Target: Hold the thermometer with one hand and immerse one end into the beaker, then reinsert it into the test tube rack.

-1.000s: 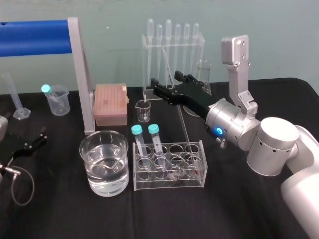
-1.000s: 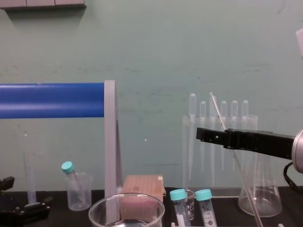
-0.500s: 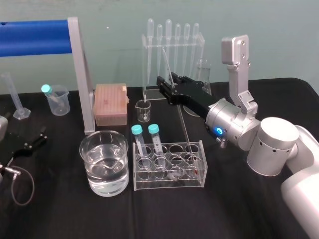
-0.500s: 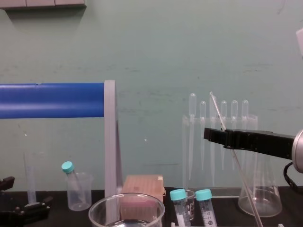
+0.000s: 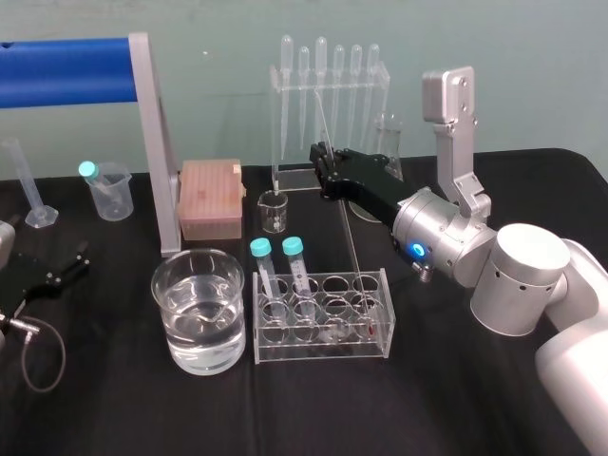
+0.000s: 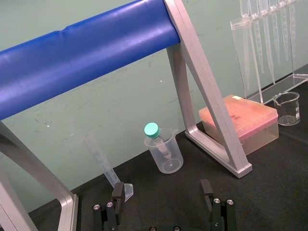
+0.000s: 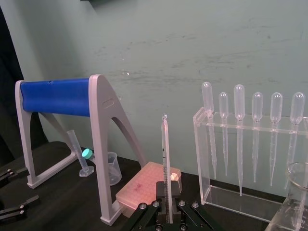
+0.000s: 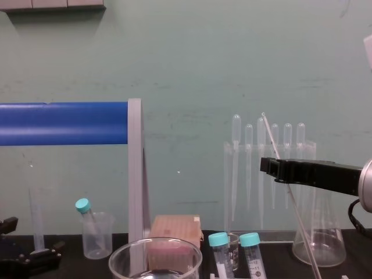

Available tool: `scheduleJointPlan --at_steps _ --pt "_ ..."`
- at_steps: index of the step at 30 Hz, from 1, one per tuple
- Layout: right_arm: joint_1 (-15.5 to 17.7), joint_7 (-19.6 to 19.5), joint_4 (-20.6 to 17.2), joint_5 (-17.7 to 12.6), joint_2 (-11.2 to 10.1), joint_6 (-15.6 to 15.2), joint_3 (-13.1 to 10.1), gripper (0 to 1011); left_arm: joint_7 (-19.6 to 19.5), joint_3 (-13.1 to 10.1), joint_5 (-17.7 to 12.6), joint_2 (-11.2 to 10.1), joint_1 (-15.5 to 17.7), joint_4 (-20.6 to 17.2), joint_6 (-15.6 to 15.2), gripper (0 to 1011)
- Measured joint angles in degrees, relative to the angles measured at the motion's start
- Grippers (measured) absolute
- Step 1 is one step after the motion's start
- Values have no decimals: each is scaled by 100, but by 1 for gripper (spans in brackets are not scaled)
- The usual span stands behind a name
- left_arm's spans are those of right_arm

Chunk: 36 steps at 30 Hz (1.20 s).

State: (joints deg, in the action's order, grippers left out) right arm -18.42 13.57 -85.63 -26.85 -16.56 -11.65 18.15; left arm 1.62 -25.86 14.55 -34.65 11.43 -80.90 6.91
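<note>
Pinching the thermometer (image 5: 350, 242) in the jaws of the right gripper (image 5: 323, 163), high above the rack (image 5: 323, 350), red tip down in its right end. Thin, slick glass rod: liable to slip or snap if pulled aslant against the rack's clear wall. Thick-rimmed glass beaker (image 5: 199, 253) just left of the rack; left gripper (image 6: 161, 188) farther left, jaws spread.

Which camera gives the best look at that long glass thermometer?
The head view: the thermometer shows along most of its length, leaning from the right end effector down into the test tube rack. The right wrist view shows its upper part close up; the chest view, its slanted stem side-on.
</note>
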Motion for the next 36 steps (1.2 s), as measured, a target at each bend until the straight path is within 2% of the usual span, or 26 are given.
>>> scheduleJointPlan --at_steps 16,24,32,36 --pt "3 2 0 0 1 12 -6 55 0 0 0 0 0 0 0 1008" --pt "56 122 -142 -116 31 394 -205 55 0 0 0 0 0 0 0 1008" --pt "67 337 -359 -389 44 863 -440 55 0 0 0 0 0 0 0 1008" --pt "-22 543 -401 -617 72 1189 -541 55 0 0 0 0 0 0 0 1008"
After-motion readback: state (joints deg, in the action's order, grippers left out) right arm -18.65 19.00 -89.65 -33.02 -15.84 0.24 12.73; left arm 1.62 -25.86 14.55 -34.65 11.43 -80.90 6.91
